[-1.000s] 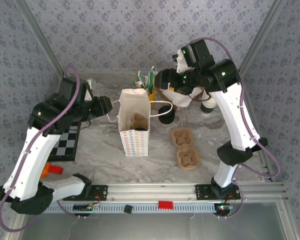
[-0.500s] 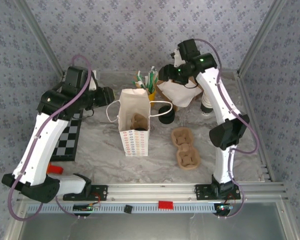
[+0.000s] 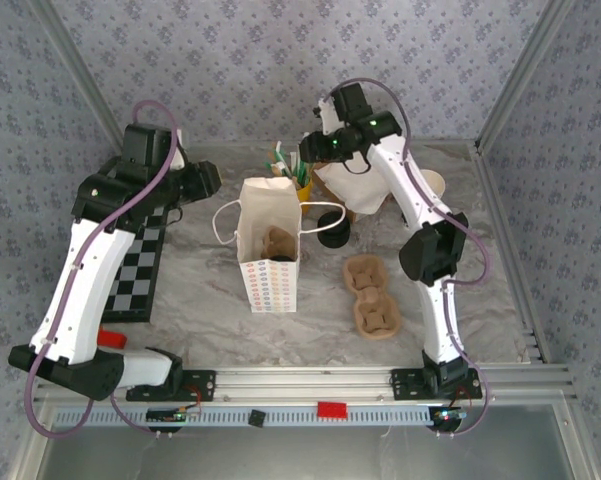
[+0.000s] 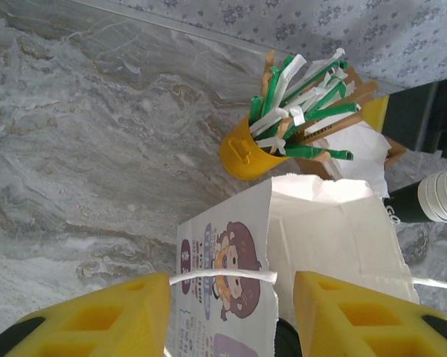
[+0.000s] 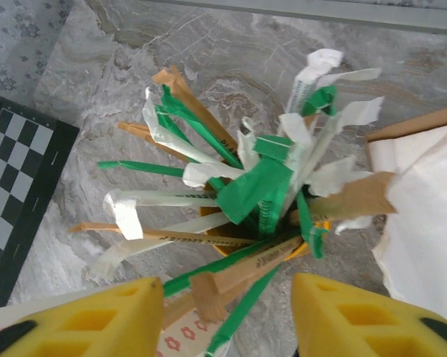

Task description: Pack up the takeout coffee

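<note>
1. The right gripper has its yellow fingers spread and holds nothing; it hangs directly above the yellow plastic cup at the upper centre of the overhead view
2. Governing relation: the green-and-white wrapped straws and flat wooden stirrers stand in that cup just below the jaws. Their long axes fan upward and outward, and one stirrer and one green straw cross the gap. The right arm is the nearer, so a short descent and a pinch on a single stick appears to be the next move
3. The left gripper has its fingers apart and pinches nothing; it sits to the upper left of the bag, whose white cord handle passes beneath the gap
4. The white printed paper bag stands upright at centre with its mouth open and holds a brown moulded-pulp piece
5. The dark takeout coffee cup stands on the grey marble table just right of the bag, outside it, not yet packed
6. The brown pulp cup carrier lies to the lower right of the bag, with no cup seated in it
</note>
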Available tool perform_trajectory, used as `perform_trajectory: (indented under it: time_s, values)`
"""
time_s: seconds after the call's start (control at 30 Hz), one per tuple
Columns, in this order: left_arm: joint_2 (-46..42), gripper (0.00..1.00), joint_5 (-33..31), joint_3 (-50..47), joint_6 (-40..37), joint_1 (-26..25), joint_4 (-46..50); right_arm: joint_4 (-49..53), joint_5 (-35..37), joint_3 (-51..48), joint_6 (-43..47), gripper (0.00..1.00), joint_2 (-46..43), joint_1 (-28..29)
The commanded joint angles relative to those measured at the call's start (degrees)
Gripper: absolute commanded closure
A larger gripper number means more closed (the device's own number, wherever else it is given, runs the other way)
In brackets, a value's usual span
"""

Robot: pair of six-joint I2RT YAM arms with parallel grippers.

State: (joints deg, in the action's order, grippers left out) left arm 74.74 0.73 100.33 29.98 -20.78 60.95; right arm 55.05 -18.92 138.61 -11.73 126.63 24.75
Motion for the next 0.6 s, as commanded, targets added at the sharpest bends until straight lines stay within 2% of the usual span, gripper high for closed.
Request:
perform_trajectory:
  time_s: [0.0, 0.43, 0.57]
  values:
    - [-0.6, 0.52, 0.1, -0.5, -0.8, 0.9, -1.9, -0.2, -0.5, 3.6, 2.1, 0.56, 1.7, 0.8]
    - [-0.5, 0.52, 1.5, -0.8, -0.1, 2.1, -2.6, -0.2, 0.3, 4.5, 3.4, 0.92, 0.1, 0.8]
    - [-1.1, 0.52, 1.7, -0.6, 0.3, 2.1, -2.8, 0.2, 0.8, 5.1, 3.2, 0.95, -2.5, 0.4]
